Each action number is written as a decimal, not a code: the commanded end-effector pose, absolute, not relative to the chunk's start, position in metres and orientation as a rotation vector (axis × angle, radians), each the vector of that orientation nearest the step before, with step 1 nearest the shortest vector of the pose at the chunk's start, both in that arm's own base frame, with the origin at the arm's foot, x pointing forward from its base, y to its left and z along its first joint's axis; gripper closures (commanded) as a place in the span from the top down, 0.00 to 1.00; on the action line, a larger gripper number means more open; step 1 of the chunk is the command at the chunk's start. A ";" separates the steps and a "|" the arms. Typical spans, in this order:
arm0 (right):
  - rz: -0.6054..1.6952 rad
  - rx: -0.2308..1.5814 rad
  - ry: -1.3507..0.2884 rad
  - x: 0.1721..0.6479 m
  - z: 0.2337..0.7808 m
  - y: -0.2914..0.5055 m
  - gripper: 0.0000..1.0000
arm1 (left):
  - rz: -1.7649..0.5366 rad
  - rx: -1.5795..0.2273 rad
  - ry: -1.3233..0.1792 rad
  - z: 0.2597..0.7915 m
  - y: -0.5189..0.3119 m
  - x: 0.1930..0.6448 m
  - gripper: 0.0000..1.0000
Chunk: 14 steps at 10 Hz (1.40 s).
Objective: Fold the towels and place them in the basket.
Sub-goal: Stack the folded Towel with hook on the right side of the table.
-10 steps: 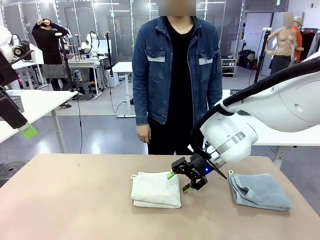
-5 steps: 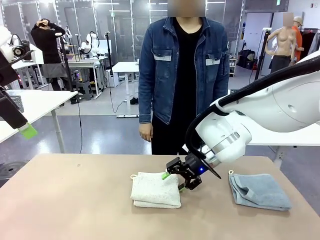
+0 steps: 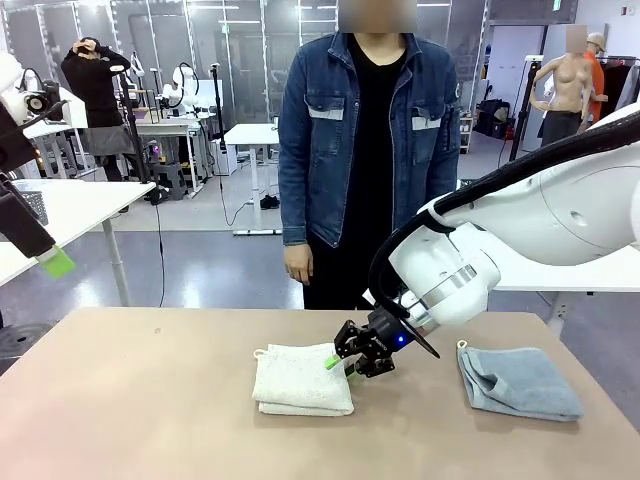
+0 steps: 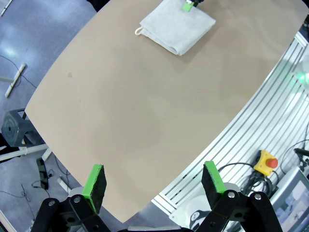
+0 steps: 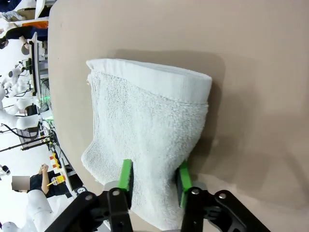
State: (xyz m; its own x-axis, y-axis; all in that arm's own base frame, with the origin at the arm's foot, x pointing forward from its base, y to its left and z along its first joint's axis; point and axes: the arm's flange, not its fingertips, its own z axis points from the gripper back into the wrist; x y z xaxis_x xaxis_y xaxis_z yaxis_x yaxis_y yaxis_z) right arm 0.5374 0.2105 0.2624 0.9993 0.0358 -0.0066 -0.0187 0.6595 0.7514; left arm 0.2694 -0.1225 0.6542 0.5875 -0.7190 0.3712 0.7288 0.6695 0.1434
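The folded towel point(image 3: 302, 378) near the tabletop's middle was cream-white; the towel point(image 3: 518, 382) by the right edge was light blue-grey. The tabletop point(image 3: 140, 400) was plain tan. The person's jacket point(image 3: 315, 130) was blue denim.

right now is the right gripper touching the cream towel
Touching: in the right wrist view the right gripper has both green pads pressed against the cream towel edge.
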 end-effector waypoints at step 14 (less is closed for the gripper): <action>0.037 0.836 0.013 0.537 0.262 0.214 0.04 | -0.843 -0.021 -0.439 0.652 -0.123 0.270 1.00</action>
